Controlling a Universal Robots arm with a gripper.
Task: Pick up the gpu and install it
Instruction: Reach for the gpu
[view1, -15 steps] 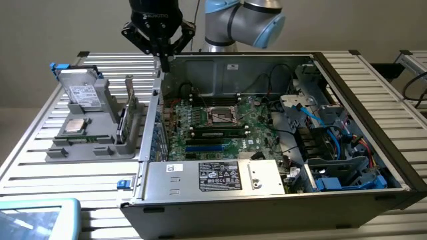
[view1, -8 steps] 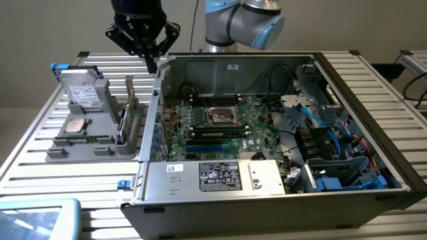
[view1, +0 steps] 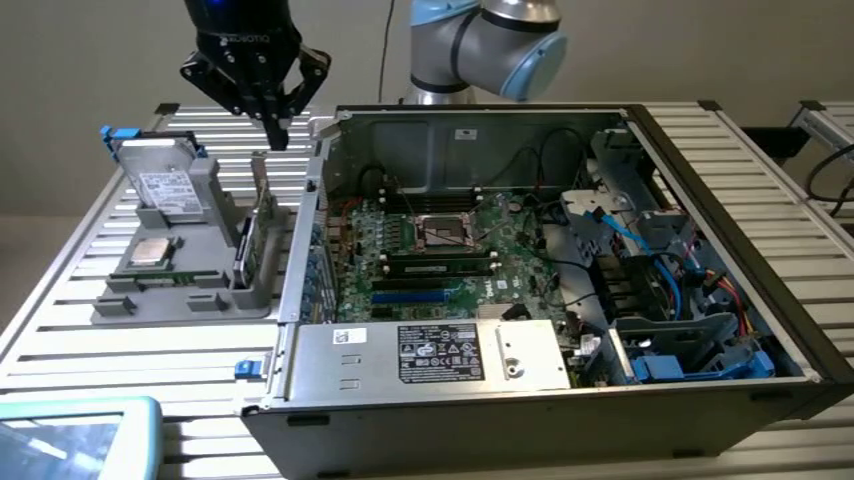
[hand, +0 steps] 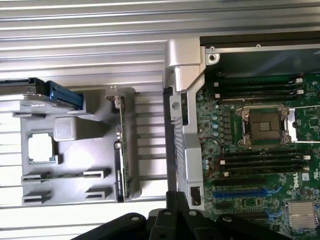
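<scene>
The gpu (view1: 252, 235) is a thin black card standing on edge in a slot of the grey parts holder (view1: 187, 300), its silvery bracket (view1: 260, 172) at the far end. From the wrist it appears edge-on as a narrow strip, the gpu (hand: 121, 150). My gripper (view1: 278, 140) hangs above the bracket end of the card, clear of it, fingers together and pointing down with nothing in them. In the wrist view the gripper (hand: 176, 197) sits between the holder (hand: 75, 150) and the computer case wall (hand: 182, 100).
On the holder also rest a silver hard drive (view1: 167, 180) with blue tabs, a processor chip (view1: 147, 252) and a memory stick (view1: 167, 279). The open computer case (view1: 534, 400) shows the motherboard (view1: 427, 250) with a blue slot (view1: 407, 297). A tablet (view1: 67, 435) lies at the near corner.
</scene>
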